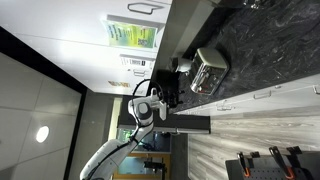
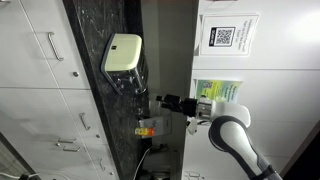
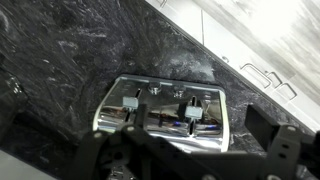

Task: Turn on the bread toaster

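The bread toaster (image 3: 165,112) is recorded standing on the dark marbled countertop (image 3: 60,60), below white cabinet doors (image 3: 250,30); the gripper (image 3: 190,152) is held well above it, fingers (image 3: 285,148) spread apart; no contact can be seen in an exterior view (image 2: 158,98).

The toaster (image 2: 122,52) is standing on the countertop (image 2: 90,110), right at the edge nearest the arm (image 2: 235,135), away from any corner in view. In the wrist view the countertop is stretching on behind the toaster to its far edge; cabinet doors (image 3: 260,40) are lying past that edge. The gripper (image 2: 160,100) is hanging well above the toaster, not touching it. Two sheets (image 2: 225,37) are hanging on the white cabinet doors behind the arm, one beside the other.
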